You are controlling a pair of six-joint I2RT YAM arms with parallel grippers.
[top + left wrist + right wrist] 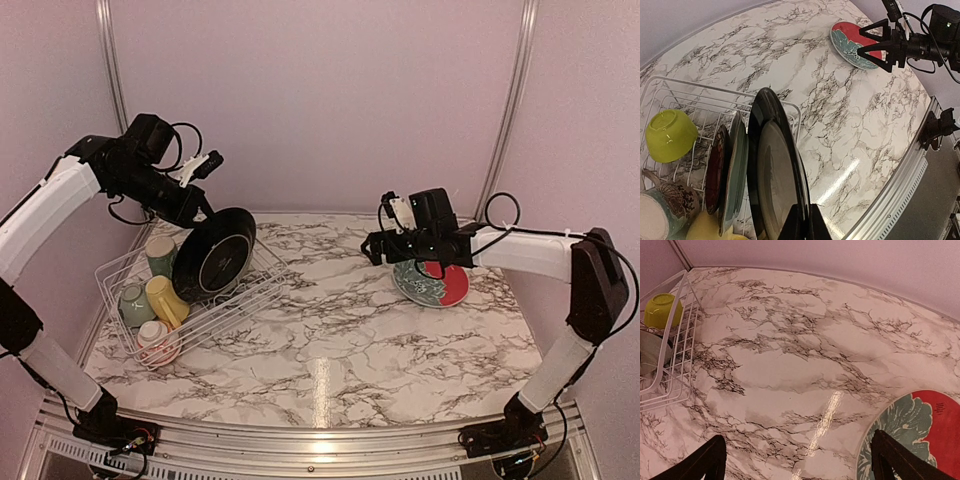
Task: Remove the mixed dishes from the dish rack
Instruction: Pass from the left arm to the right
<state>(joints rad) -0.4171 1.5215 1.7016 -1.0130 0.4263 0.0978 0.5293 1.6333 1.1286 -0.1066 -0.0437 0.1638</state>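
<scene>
top external view: left gripper (206,214) raised over the far end of the dish rack (118,272), clamped on the upper rim of the black-rimmed plate (215,255). plate on edge and tilted, lower part overlapping the rack's far right corner. resting on the wire or hanging just above it: cannot tell. closer to the arm bases in the same rack, a green mug (160,254), a yellow mug (166,300), a pale green mug (134,306) and a beige mug (155,342), packed close together.

left wrist view: same plate seen edge-on, pinched at the bottom of the frame between the two dark fingers. just beside it, upright in the prongs, a pale green plate (736,170) and a red plate (715,172). further left, a lime-green bowl (670,135) tipped on its side against the wire.

right side of the marble table (330,345): red patterned plate (436,286) lying flat, well apart from the rack. right gripper (376,247) well above the table near that plate's left edge, jaws spread wide, holding nothing. right wrist view: one finger (895,457) over the plate's rim, the other over bare marble.
</scene>
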